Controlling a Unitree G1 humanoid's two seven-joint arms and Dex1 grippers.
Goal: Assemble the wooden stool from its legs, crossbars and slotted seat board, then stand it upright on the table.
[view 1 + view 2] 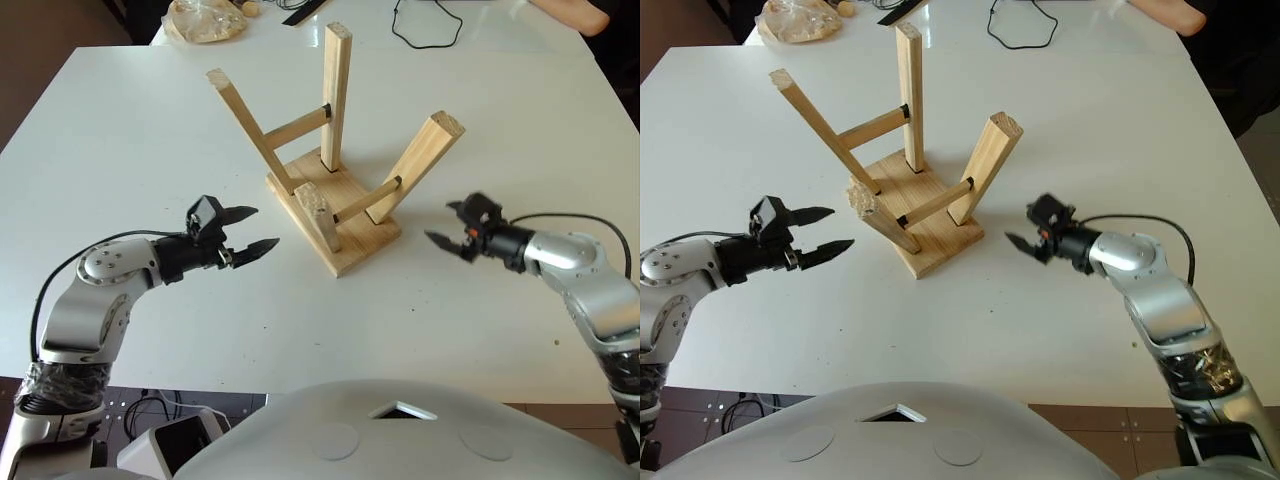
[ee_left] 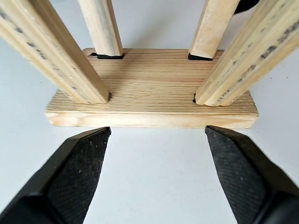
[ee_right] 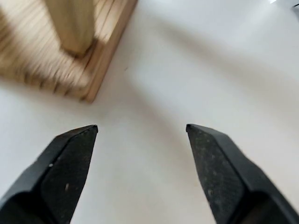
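On the table (image 1: 120,120), the upturned stool (image 1: 355,240) rests seat-down between the left pincer (image 1: 263,228) and right pincer (image 1: 440,224), both released

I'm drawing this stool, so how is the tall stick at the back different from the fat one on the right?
The back leg stands almost straight up; the right leg leans outward to the right. The back leg looks slimmer and reaches higher; the right leg shows a broader face. Both are pale wood, stuck into the seat board, pointing up.
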